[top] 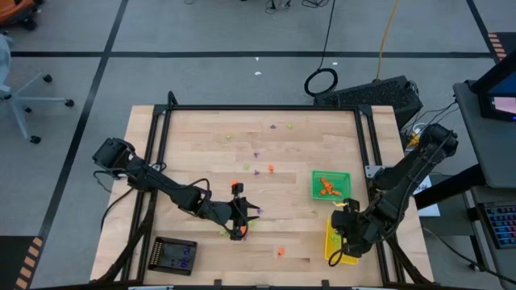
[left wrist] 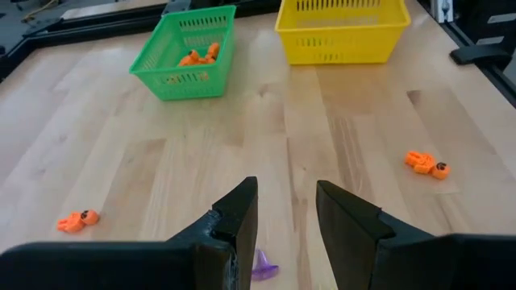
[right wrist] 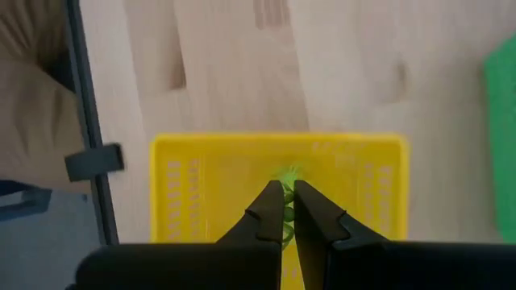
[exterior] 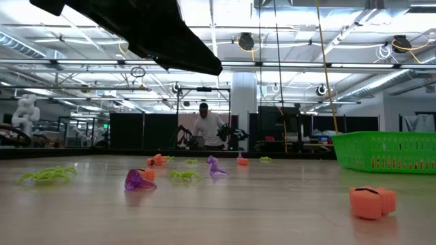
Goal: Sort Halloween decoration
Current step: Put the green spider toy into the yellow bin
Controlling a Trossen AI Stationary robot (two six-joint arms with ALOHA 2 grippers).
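Note:
Small Halloween trinkets in orange, purple and lime green lie scattered on the wooden table. My left gripper hovers open near the table's front middle. A purple trinket lies on the wood just under its fingers, and orange ones lie to either side. My right gripper is shut on a lime green trinket above the yellow tray. The green tray holds orange pieces. My right gripper pinches the lime green trinket between its two fingers, with a bit of green poking out past the tips. The fingers point steeply down from above. The trinket is held over the inside of the yellow tray.
A black display device stands at the front left corner. The green tray stands just behind the yellow tray on the right. Dark frame rails edge the table. In the low view a person stands far behind the table.

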